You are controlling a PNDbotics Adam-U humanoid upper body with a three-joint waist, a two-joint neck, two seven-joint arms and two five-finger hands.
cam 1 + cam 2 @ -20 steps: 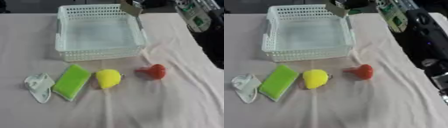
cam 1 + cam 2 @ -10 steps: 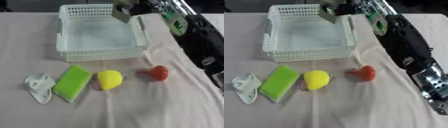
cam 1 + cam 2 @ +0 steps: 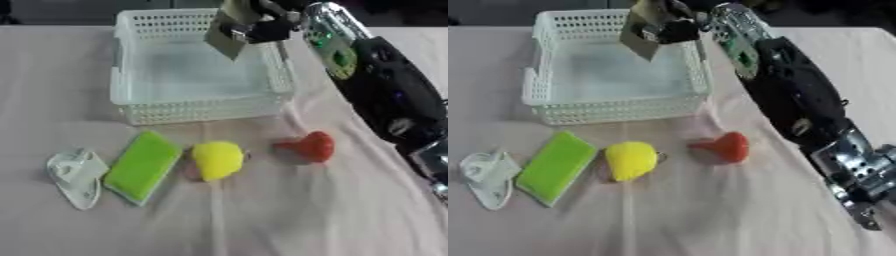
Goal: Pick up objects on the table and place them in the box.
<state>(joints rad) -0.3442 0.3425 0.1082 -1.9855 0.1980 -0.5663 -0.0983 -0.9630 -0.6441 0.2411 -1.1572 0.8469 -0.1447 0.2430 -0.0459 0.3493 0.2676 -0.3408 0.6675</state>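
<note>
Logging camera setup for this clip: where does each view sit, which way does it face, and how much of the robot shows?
Left eye view: in the robot's head, looking down at the table; the right arm reaches in from the right, its right hand holding a thick tan block over the white basket.
Right eye view: same head, set slightly rightward, facing the same way; more of the right arm shows.
Shared: basket, green sponge, yellow object, red object, white object. No left hand appears.

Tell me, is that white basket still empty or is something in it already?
Empty so far. The white basket shows only its bare floor; the thick tan block hangs above it in the right hand, whose fingers pinch it.
</note>
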